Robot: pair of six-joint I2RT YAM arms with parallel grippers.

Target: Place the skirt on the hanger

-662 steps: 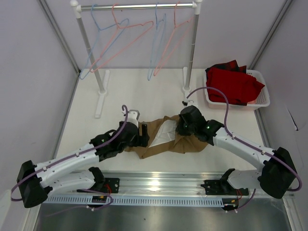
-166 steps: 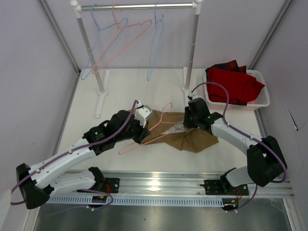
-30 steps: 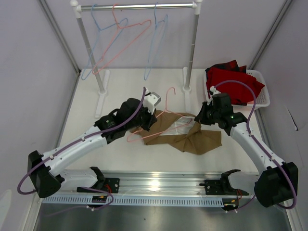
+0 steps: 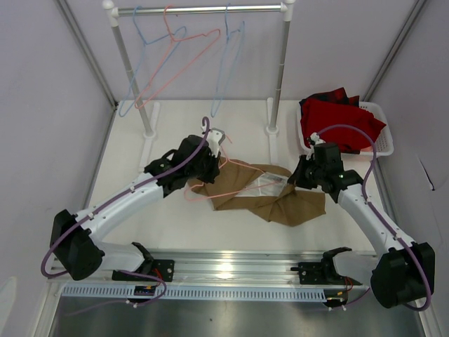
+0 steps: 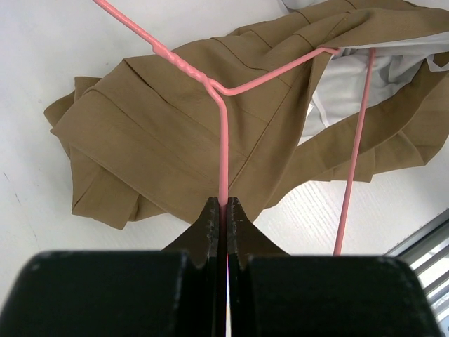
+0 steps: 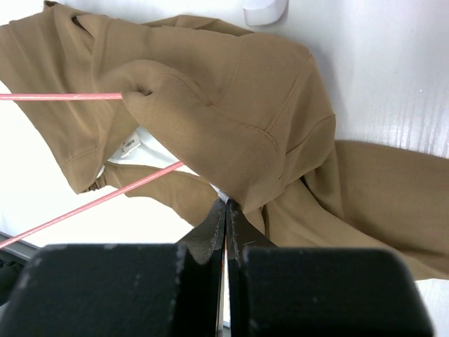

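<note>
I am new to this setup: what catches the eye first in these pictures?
A tan-brown skirt lies crumpled in the middle of the table, with a salmon-pink hanger partly inside it. The left hand pinches the hanger's wire, and the right hand pinches the skirt's edge. Red clothes fill a white basket at the far right.

Top cam: high, from near side, looks down over whole table (image 4: 175, 140). L + R wrist cams: close-up, aimed down from opposite ends. All 3 share skirt (image 4: 295, 207) & pink hanger (image 5: 223, 147).
</note>
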